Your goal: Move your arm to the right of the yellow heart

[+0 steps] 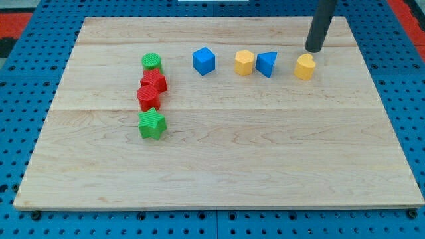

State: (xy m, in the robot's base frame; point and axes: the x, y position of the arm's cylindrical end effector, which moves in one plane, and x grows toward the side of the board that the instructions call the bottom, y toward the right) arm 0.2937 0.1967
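Observation:
The yellow heart (305,67) lies near the view's top right on the wooden board (219,159). My tip (314,50) rests on the board just above the heart and slightly to its right, close to it but apart. The dark rod rises from there out of the view's top edge.
Left of the heart in a row: a blue triangle (266,64), a yellow hexagon (244,63), a blue cube (204,61). At the left, a column: green cylinder (152,62), two red blocks (153,81) (149,97), green star (151,124). A blue pegboard surrounds the board.

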